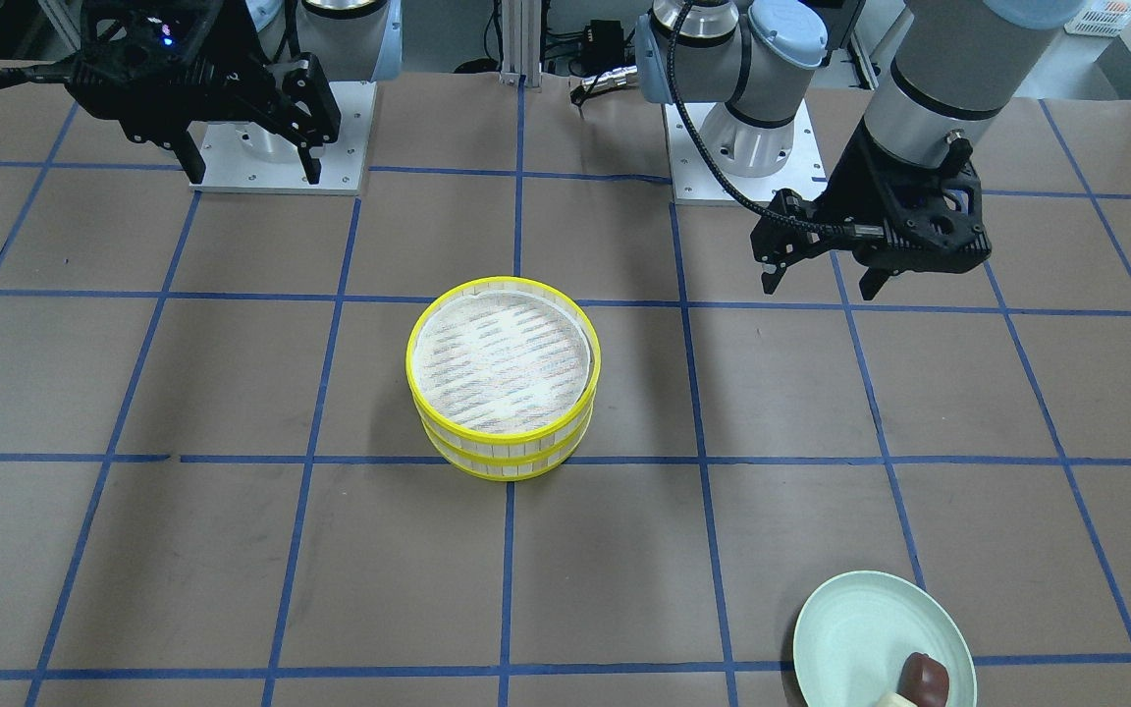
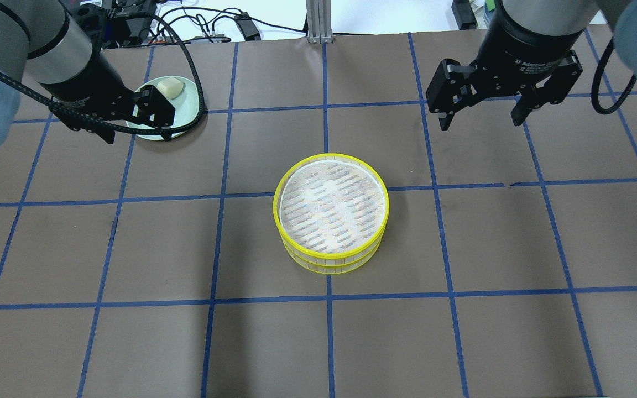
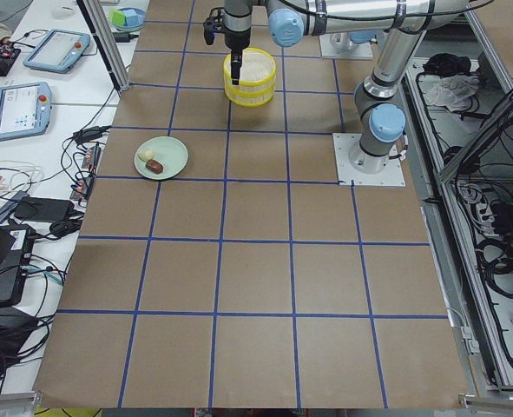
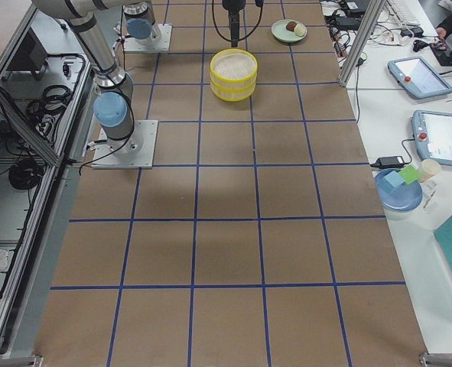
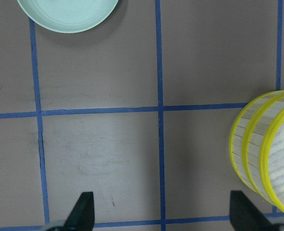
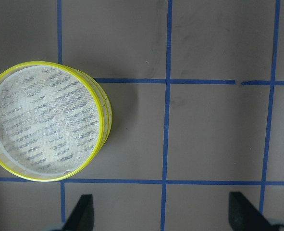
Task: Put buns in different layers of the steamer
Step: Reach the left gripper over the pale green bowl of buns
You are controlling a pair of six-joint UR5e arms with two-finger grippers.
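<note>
Steamer (image 2: 332, 258) sits mid-bench, both layers stacked: upper layer (image 2: 331, 157) squarely on lower layer (image 2: 329, 270), yellow rims lined up. Whitish woven floor of the upper layer is in full view from above. It straddles a crossing of the blue tape grid (image 2: 327, 331) on the brown bench (image 2: 130, 249).

Both buns are on the pale green plate (image 1: 850, 628), far left on the bench from the robot's side and well apart from the steamer. The dark reddish-brown bun (image 1: 924, 678) lies next to the cream bun (image 1: 894, 700), which the front view's bottom edge cuts off. They lie side by side; I can't tell if they touch. In the overhead view only the cream bun shows, the left arm covers the brown one.

Left end effector (image 1: 821, 287): fingers spread wide, holding nothing, pointing down over bare bench. It hangs left of the steamer and nearer the robot than the plate. Its wrist view shows the plate's edge at the top and the steamer's side at the right, with both fingertips (image 5: 81, 211) apart at the bottom.

Right end effector (image 2: 480, 121): fingers also spread, holding nothing, hanging over bare bench to the right of the steamer. Its wrist view has the whole steamer at the left.

Neither end effector touches steamer, plate or buns.
</note>
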